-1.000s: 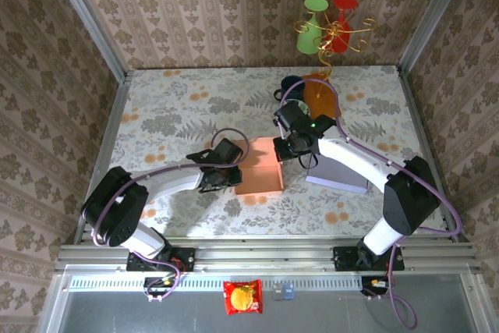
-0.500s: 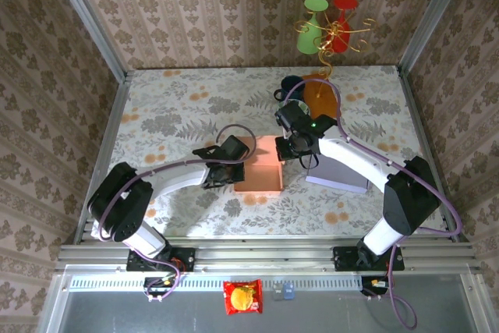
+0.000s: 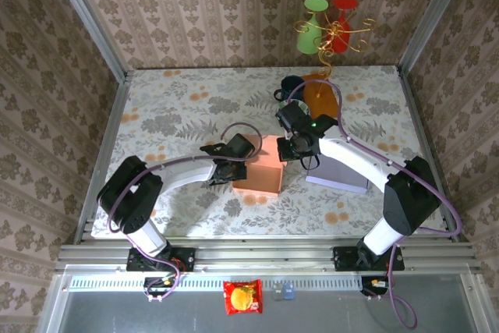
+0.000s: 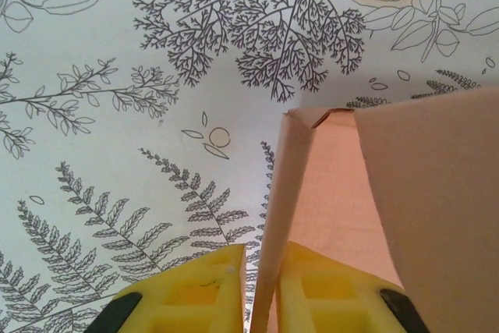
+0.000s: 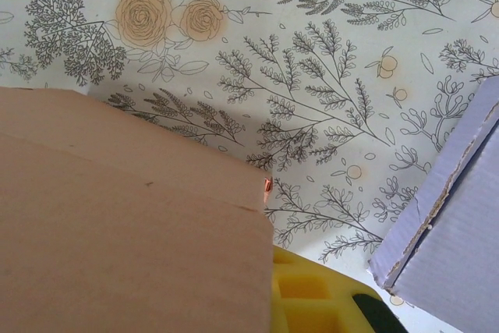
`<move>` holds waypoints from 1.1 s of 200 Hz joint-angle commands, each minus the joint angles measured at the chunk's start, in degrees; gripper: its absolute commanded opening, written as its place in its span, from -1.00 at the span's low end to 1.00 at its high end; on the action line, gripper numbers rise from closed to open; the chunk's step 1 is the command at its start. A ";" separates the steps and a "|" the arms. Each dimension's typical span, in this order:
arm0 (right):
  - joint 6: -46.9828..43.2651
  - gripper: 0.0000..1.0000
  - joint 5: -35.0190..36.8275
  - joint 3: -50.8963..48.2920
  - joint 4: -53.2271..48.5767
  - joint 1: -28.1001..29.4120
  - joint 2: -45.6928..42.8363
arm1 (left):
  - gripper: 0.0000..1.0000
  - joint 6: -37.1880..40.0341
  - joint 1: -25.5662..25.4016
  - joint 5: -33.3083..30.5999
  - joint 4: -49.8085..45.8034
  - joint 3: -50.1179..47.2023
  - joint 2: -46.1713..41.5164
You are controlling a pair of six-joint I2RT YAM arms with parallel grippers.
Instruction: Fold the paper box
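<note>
The left pincer (image 4: 261, 263) is part open around a wall of the paper box (image 3: 265, 174); whether the right pincer (image 3: 295, 150) grips it cannot be told.

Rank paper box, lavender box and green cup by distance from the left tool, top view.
1. paper box: touching the left tool, just to its right.
2. lavender box: farther right, on the other side of the paper box.
3. green cup: far back and to the right.

place: staged robot test cell — home-styled | damask wallpaper walls (image 3: 195, 13) | floral tablecloth (image 3: 171, 107) | aluminium frame rails (image 3: 265, 257)
</note>
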 commanded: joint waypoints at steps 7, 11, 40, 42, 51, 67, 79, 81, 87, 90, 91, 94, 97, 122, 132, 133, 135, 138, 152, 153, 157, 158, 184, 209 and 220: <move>0.54 -1.00 -1.56 1.40 1.13 0.61 -0.46 | -0.62 5.82 -1.36 1.14 0.04 1.13 2.32; 0.50 -1.00 -1.56 1.36 1.16 0.61 -0.52 | -0.60 5.78 -1.43 1.15 0.26 1.02 2.42; 0.80 -1.00 -1.56 1.27 1.32 0.53 -0.65 | -0.60 6.28 -1.59 0.59 0.79 0.94 2.83; 0.79 -1.00 -1.56 1.27 1.30 0.53 -0.70 | -0.60 6.39 -1.60 0.55 0.82 0.94 2.85; 0.83 -1.00 -1.56 1.23 1.32 0.53 -0.71 | -0.59 6.65 -1.56 0.25 0.77 1.12 3.06; 0.85 -1.00 -1.47 1.14 1.21 0.48 -0.67 | -0.53 7.01 -1.59 0.12 0.98 1.10 3.13; 0.98 -1.00 -1.30 1.10 0.98 0.41 -0.80 | -0.48 7.07 -1.67 0.31 1.35 0.80 2.65; 1.04 -1.00 -1.30 1.05 1.04 0.36 -0.80 | -0.48 7.09 -1.69 0.28 1.47 0.73 2.54; 1.13 -1.00 -1.34 0.92 1.09 0.27 -0.86 | -0.46 7.11 -1.68 0.50 1.92 0.43 1.95; 1.12 -1.00 -1.38 0.90 1.12 0.19 -0.95 | -0.45 7.10 -1.67 0.66 2.21 0.20 1.62; 1.16 -1.00 -1.38 0.91 1.09 0.18 -0.96 | -0.45 7.10 -1.64 0.68 2.31 0.12 1.49; 1.13 -1.00 -1.36 0.91 1.08 0.10 -0.94 | -0.44 7.13 -1.68 0.78 2.66 -0.09 1.15; 1.18 -1.00 -1.36 0.91 1.17 0.09 -1.01 | -0.44 7.09 -1.66 0.86 3.12 -0.31 0.77; 1.12 -1.00 -1.47 1.10 1.24 0.00 -0.98 | -0.41 6.85 -0.86 3.28 6.69 -2.19 -1.26; 1.12 -1.00 -1.56 1.01 1.39 0.00 -0.84 | -0.43 6.68 -0.32 4.51 7.84 -2.68 -1.36; 1.16 -1.00 -1.56 1.06 1.36 0.00 -0.86 | -0.43 6.67 -0.35 4.50 7.90 -2.69 -1.36; 1.19 -1.00 -1.56 1.07 1.35 0.02 -0.88 | -0.43 6.62 -0.23 4.58 7.94 -2.69 -1.25; 1.15 -1.00 -1.56 1.16 1.36 0.00 -0.81 | -0.44 6.51 -0.18 4.75 7.97 -2.69 -1.25; 1.14 -1.00 -1.73 1.10 1.49 0.00 -0.71 | -0.42 6.63 0.18 5.73 8.56 -2.80 -0.66; 1.13 -1.00 -1.73 1.10 1.49 0.00 -0.71 | -0.42 6.60 0.21 5.77 8.61 -2.79 -0.66; 1.18 -1.00 -1.74 1.10 1.50 0.05 -0.65 | -0.41 6.61 0.24 5.87 8.51 -2.71 -0.51; 1.19 -1.00 -1.74 1.10 1.50 0.03 -0.59 | -0.40 6.59 0.29 5.93 8.58 -2.70 -0.45; 1.19 -1.00 -1.74 1.10 1.50 0.00 -0.54 | -0.37 6.50 0.60 7.01 9.93 -3.17 -0.73; 1.07 -1.00 -1.65 1.14 1.34 0.05 -0.59 | -0.33 5.81 1.07 6.91 10.89 -4.18 -3.04; 0.94 -1.00 -1.60 1.27 1.39 -0.08 -0.59 | -0.33 5.78 1.41 7.25 11.12 -4.60 -3.88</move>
